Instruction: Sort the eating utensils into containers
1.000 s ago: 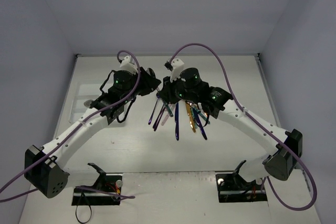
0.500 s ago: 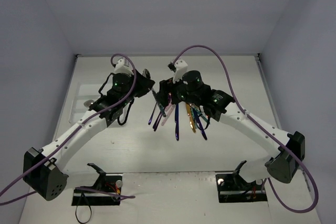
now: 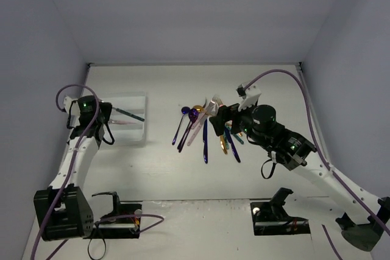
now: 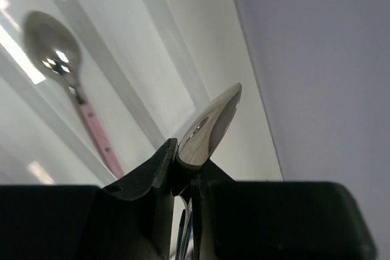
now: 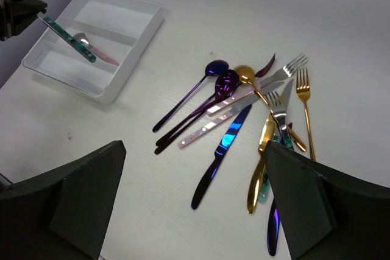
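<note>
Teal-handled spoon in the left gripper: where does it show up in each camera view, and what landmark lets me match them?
Top external: teal-handled spoon at left, over the white tray.
Left wrist: centre, its bowl pinched in the left gripper.
Right wrist: top left, above the tray.
Shared landmark: the pink-handled spoon lying in the tray.

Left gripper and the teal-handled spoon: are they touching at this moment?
Touching. The left wrist view shows the left gripper shut on the teal-handled spoon: both fingers press on its neck just below the bowl, with no gap.
</note>
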{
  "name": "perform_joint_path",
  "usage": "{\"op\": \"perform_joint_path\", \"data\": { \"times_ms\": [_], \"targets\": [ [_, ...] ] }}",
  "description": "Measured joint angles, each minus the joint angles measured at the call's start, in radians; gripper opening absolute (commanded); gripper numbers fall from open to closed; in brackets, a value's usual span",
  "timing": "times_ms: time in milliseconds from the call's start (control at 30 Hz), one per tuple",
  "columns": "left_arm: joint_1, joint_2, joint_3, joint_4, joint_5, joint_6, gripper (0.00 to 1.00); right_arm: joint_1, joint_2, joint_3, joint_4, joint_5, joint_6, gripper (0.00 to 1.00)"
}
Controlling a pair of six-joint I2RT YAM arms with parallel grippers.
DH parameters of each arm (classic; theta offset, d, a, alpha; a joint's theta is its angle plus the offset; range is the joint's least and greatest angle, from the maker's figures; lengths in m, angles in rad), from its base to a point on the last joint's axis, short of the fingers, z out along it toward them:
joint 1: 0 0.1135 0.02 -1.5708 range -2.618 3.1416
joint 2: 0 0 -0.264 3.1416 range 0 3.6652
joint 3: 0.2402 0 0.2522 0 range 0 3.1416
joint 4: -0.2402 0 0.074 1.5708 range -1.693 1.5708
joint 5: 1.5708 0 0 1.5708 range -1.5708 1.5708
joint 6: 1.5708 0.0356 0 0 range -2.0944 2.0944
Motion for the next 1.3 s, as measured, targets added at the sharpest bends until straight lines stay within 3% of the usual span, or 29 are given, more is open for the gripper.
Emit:
{"op": "perform_joint_path", "data": {
  "times_ms": [167, 500, 667, 967, 1300],
  "targets": [
    [0.119, 0.114, -0.046, 0.057, -0.021, -0.083, 0.0, 0.0, -0.078, -0.035, -0.05, 0.038, -0.003, 0.99],
    [0.133, 0.402, 0.017, 0.148, -0.027, -0.159, 0.0, -0.007, -0.126, -0.057, -0.101, 0.091, -0.026, 1.0],
    [0.132, 0.461, 0.049, 0.179, -0.027, -0.178, 0.34, -0.008, -0.119, -0.058, -0.117, 0.1, -0.032, 1.0],
    [0.132, 0.419, 0.041, 0.177, -0.023, -0.18, 0.54, -0.014, -0.118, -0.058, -0.125, 0.106, -0.033, 1.0],
    [0.088, 0.177, 0.049, -0.019, -0.03, -0.063, 0.56, -0.014, -0.181, -0.058, -0.136, 0.106, -0.034, 1.0]
  ]
}}
